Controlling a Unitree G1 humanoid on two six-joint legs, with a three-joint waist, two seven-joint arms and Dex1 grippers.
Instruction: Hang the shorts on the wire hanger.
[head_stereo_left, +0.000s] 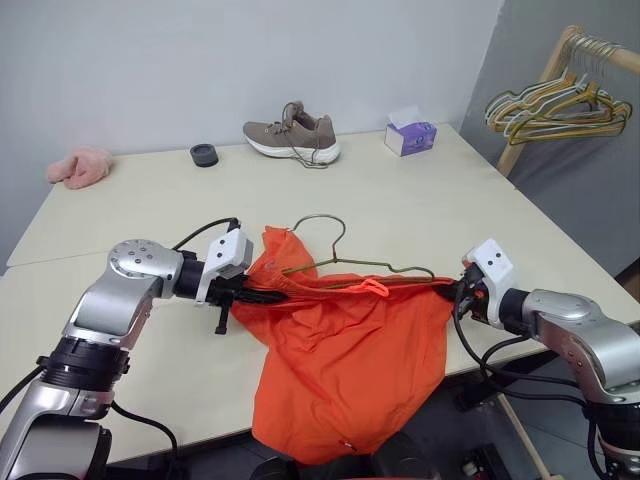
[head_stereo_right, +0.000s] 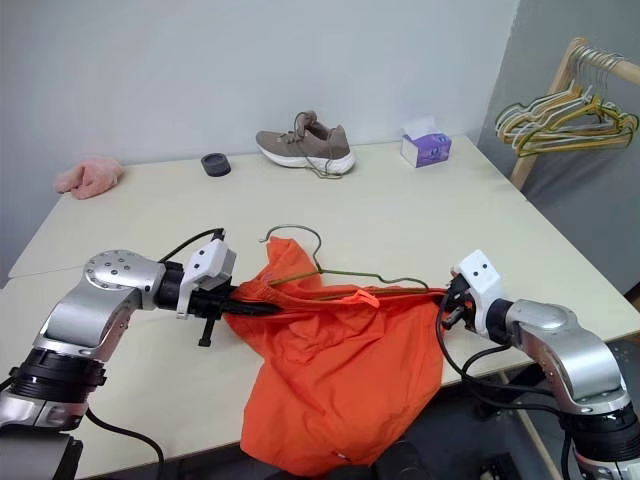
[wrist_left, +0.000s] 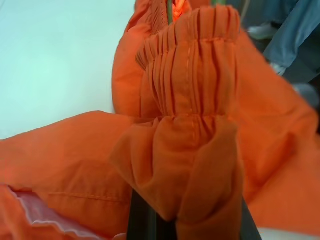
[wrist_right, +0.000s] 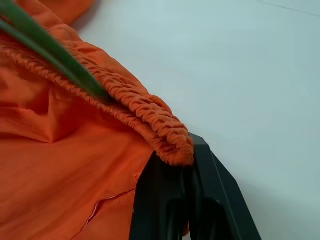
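Left gripper (head_stereo_left: 245, 292): clamped on shorts' (head_stereo_left: 345, 370) waistband.
Right gripper (head_stereo_left: 458, 292): clamped on opposite waistband end.
Shorts: stretched between grippers, draping over table (head_stereo_left: 420, 205) front edge.
Hanger (head_stereo_left: 345, 262): inside waistband, hook sticking out.

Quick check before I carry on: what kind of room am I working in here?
Probably a clothes-handling test setup, not a home: a plain beige table against a bare wall, a wooden rack with pastel hangers, and stray props such as a sneaker and a tissue box.
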